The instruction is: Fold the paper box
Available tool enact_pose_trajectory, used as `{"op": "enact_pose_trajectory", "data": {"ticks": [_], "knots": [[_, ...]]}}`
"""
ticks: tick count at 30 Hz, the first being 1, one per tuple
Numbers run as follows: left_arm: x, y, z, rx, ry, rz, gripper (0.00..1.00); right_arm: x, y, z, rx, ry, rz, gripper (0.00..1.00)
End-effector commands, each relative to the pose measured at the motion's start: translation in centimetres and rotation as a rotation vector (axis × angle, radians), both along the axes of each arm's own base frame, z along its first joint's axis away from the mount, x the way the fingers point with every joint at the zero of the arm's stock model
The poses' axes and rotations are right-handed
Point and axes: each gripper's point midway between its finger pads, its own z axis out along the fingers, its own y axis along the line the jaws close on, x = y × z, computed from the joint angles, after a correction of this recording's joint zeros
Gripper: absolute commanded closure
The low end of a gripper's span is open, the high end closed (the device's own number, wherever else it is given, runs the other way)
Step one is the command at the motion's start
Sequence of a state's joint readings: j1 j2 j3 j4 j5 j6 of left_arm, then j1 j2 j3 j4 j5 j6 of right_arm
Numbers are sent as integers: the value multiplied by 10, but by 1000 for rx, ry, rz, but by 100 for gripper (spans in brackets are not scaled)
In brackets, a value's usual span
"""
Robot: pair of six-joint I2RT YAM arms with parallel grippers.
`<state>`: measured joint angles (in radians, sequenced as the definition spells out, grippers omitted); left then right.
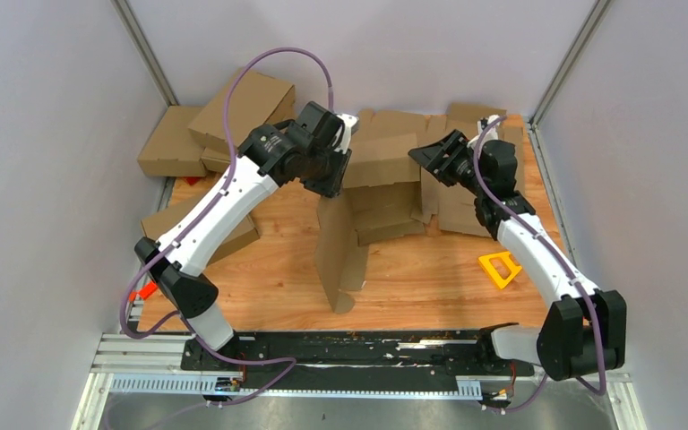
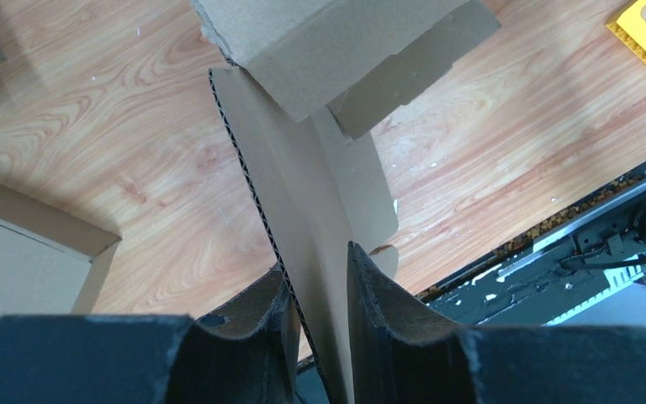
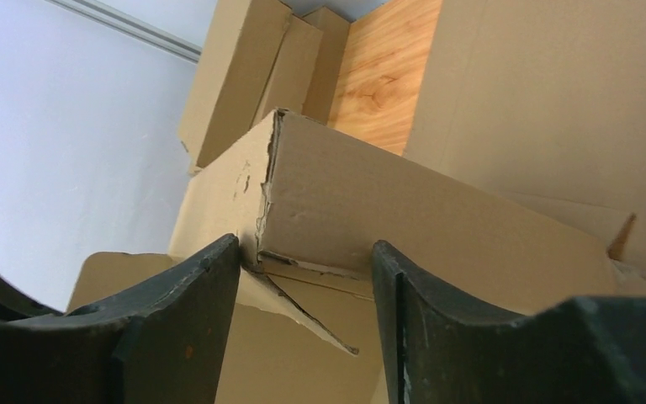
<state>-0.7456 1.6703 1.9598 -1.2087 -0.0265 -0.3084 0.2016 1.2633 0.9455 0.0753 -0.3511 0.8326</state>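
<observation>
The paper box (image 1: 381,161) stands half folded in the middle of the worktop (image 1: 430,287). One long flap of it stands on edge and reaches toward the near side. The left tool (image 2: 318,261) is part open, with the thin edge of this flap between its fingers. The right tool (image 3: 307,252) has its jaws apart around a torn corner at the right end of the box; whether they touch it I cannot tell. There is free wood in front and at the right, where one yellow frame (image 1: 499,269) lies. Along the left side I count at least three other boxes (image 1: 242,106). Flat cardboard sheets (image 1: 466,210) crowd the back right.
</observation>
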Motion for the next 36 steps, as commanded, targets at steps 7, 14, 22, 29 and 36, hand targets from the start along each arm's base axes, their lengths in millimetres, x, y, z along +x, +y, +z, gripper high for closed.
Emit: {"op": "enact_pose_trajectory", "data": {"ticks": [7, 14, 22, 29, 36], "knots": [[2, -15, 7, -7, -15, -69, 68, 8, 4, -23, -137, 24, 53, 38], [0, -14, 7, 14, -10, -89, 66, 18, 5, -9, -199, -85, 80, 32], [2, -15, 5, 29, 1, -97, 66, 28, -5, -3, -259, -170, 91, 21], [6, -13, 2, 58, 0, -83, 66, 37, -10, -1, -272, -207, 93, 20], [11, -8, 5, 76, -21, -54, 65, 25, -19, 15, -297, -222, 56, 14]]}}
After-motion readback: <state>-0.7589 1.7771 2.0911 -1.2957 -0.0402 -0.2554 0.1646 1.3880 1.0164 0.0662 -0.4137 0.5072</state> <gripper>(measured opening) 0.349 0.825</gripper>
